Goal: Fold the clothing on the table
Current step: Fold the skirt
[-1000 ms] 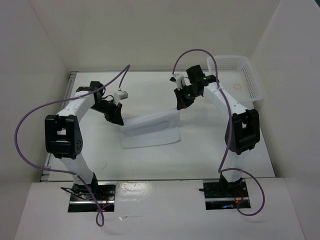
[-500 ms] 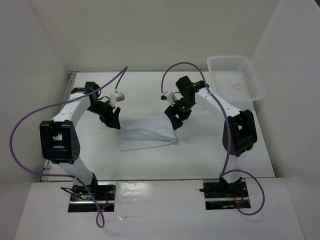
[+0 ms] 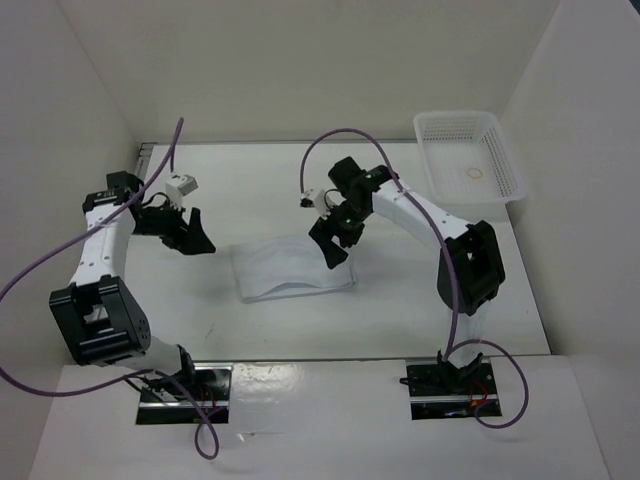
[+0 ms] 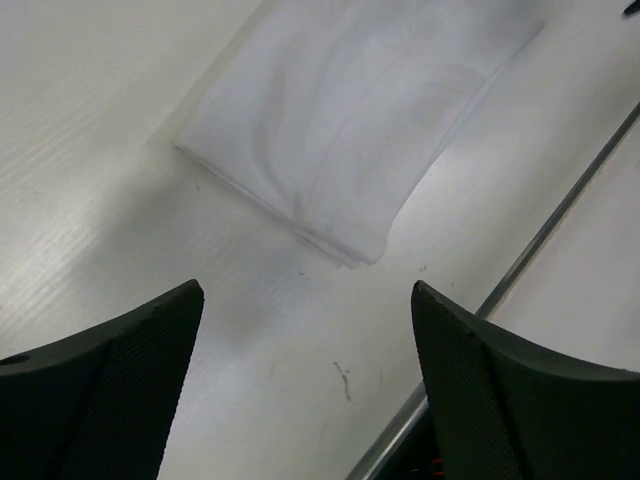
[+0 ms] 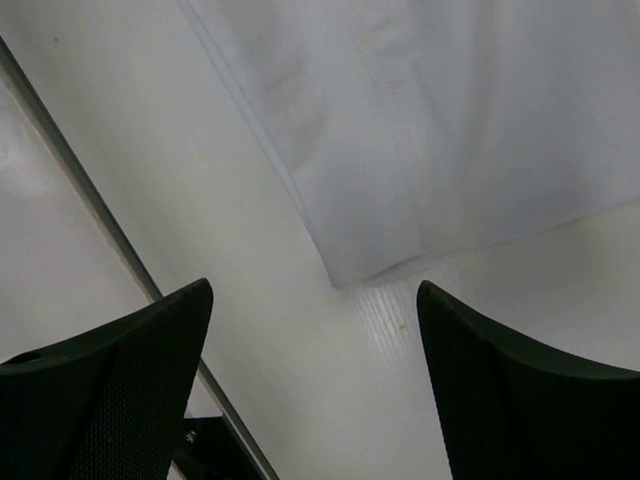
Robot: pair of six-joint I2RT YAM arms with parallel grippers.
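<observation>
We found the clothing (image 3: 293, 269) at the centre of the overhead frame, lying on the bench (image 3: 400, 310) and folded into a compact rectangle. Both wrist views showed layered edges at one corner. The left fingers (image 4: 100, 385) stood spread and empty, well to the left of the fabric. The right fingers (image 5: 100, 385) were likewise spread, holding nothing, hovering over its upper right edge. We judged that both stood clear so the fold could lie undisturbed. The fabric appeared white, thin and faintly creased — not pressed quite flat.
</observation>
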